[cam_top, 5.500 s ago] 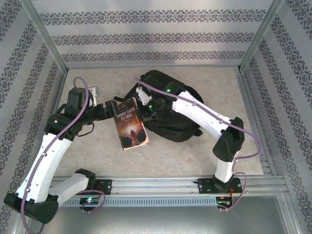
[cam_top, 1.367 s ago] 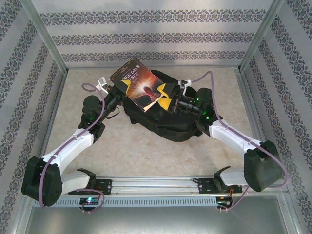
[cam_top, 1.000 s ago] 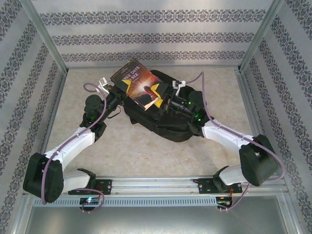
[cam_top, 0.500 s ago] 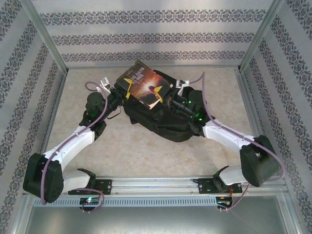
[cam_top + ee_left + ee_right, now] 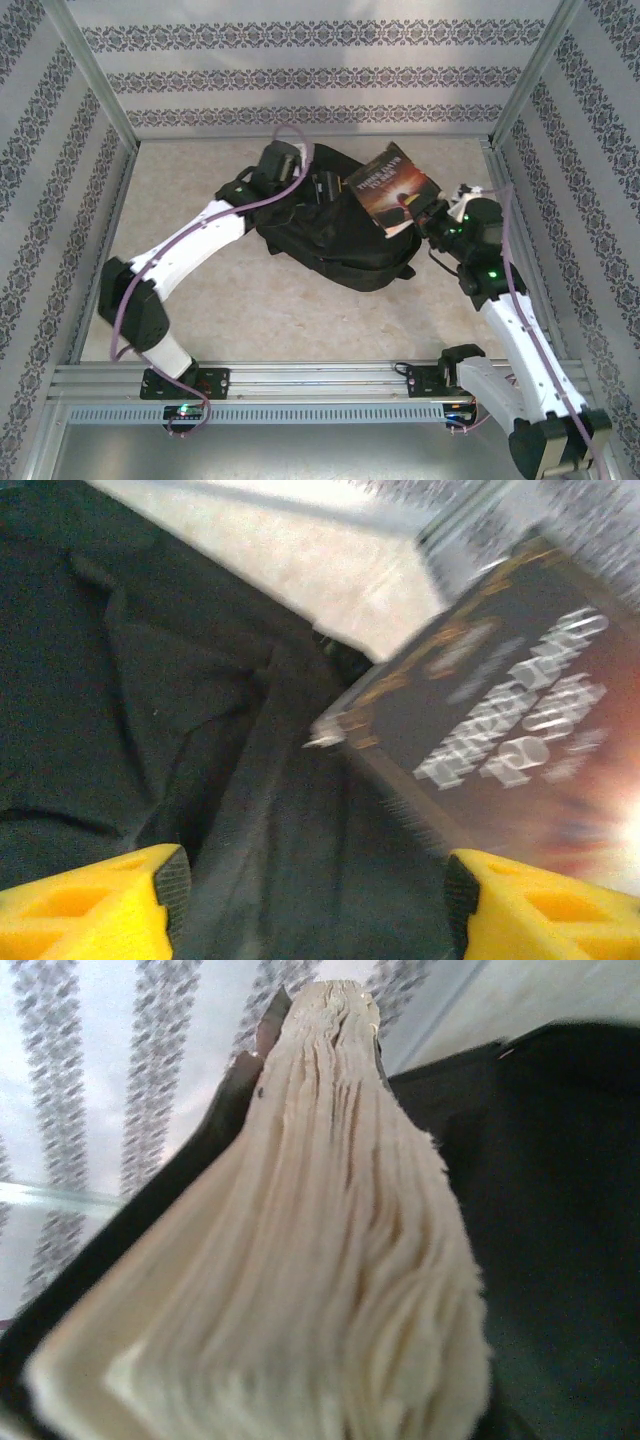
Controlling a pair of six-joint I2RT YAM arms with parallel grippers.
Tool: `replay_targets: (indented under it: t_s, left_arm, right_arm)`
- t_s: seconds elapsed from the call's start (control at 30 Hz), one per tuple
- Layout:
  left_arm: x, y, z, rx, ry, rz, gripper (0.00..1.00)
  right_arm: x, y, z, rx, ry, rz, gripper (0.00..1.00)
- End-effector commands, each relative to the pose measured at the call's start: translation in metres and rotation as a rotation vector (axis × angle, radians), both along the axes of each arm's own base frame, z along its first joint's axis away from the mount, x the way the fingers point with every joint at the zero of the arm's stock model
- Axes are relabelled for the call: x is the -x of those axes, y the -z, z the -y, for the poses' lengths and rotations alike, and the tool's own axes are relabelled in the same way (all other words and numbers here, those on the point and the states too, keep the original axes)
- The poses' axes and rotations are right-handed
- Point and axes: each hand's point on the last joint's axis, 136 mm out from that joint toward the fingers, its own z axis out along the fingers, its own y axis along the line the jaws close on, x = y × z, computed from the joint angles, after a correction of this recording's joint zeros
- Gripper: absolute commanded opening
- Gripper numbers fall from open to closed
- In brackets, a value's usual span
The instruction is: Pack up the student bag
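The black student bag (image 5: 320,235) lies on the table at the back middle. A dark paperback book (image 5: 392,183) is held tilted above the bag's right end, with my right gripper (image 5: 424,213) shut on its near right corner. The book's cream page edges (image 5: 300,1260) crowd the right wrist view and hide the fingers, with the bag's fabric (image 5: 560,1210) to the right. My left gripper (image 5: 325,187) hovers over the bag's upper left. Its yellow fingers stand wide open (image 5: 315,900) over black fabric (image 5: 150,700), and the book's cover (image 5: 500,730) is just beyond them.
Patterned walls with metal corner posts (image 5: 100,85) close in the table on three sides. A metal rail (image 5: 320,385) runs along the near edge. Bare beige tabletop (image 5: 300,310) lies in front of the bag and to its left.
The book has passed from my left gripper to my right. The right arm has drawn it to the right, and the left arm has swung right over the bag with open fingers.
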Motion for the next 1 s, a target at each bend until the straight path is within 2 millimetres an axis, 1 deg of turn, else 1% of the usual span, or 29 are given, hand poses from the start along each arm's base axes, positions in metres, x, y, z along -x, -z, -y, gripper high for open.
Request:
replay_targets:
  t_s: [0.0, 0.1, 0.17, 0.27, 0.3, 0.37, 0.43, 0.57, 0.63, 0.7, 0.77, 0.87, 0.97]
  left_arm:
    - [0.001, 0.028, -0.001, -0.197, 0.082, -0.028, 0.72]
    - [-0.005, 0.036, 0.017, -0.233, 0.136, -0.011, 0.72]
    - [-0.004, 0.037, 0.032, -0.283, 0.193, 0.008, 0.71]
    - [0.007, 0.041, 0.061, -0.380, 0.305, 0.041, 0.71]
    - [0.011, 0.045, 0.069, -0.419, 0.329, 0.051, 0.71]
    - [0.013, 0.046, 0.076, -0.484, 0.332, 0.080, 0.73]
    - [0.010, 0.049, 0.075, -0.526, 0.312, 0.096, 0.77]
    - [-0.003, 0.048, 0.062, -0.624, 0.280, 0.146, 0.81]
    - [-0.012, 0.047, 0.056, -0.653, 0.258, 0.158, 0.82]
    - [-0.020, 0.050, 0.049, -0.654, 0.234, 0.148, 0.82]
    - [-0.028, 0.057, 0.044, -0.653, 0.221, 0.132, 0.82]
    - [-0.038, 0.074, 0.040, -0.635, 0.227, 0.094, 0.82]
    - [-0.047, 0.092, 0.039, -0.555, 0.217, 0.022, 0.79]
  right_arm:
    - [0.022, 0.006, 0.036, 0.163, 0.100, -0.068, 0.00]
    - [0.041, 0.012, 0.053, 0.288, 0.132, -0.131, 0.00]
    - [0.052, 0.013, 0.067, 0.371, 0.170, -0.166, 0.00]
    - [0.070, 0.011, 0.093, 0.506, 0.254, -0.229, 0.00]
    - [0.073, 0.008, 0.098, 0.537, 0.268, -0.235, 0.00]
    - [0.075, 0.004, 0.101, 0.565, 0.274, -0.231, 0.00]
    - [0.073, 0.003, 0.099, 0.557, 0.262, -0.224, 0.00]
    - [0.072, 0.009, 0.094, 0.524, 0.250, -0.241, 0.00]
    - [0.070, 0.012, 0.092, 0.515, 0.239, -0.247, 0.00]
    - [0.068, 0.012, 0.090, 0.508, 0.228, -0.245, 0.00]
    - [0.066, 0.014, 0.087, 0.499, 0.217, -0.248, 0.00]
    - [0.062, 0.012, 0.084, 0.485, 0.205, -0.243, 0.00]
    - [0.059, 0.012, 0.083, 0.483, 0.202, -0.240, 0.00]
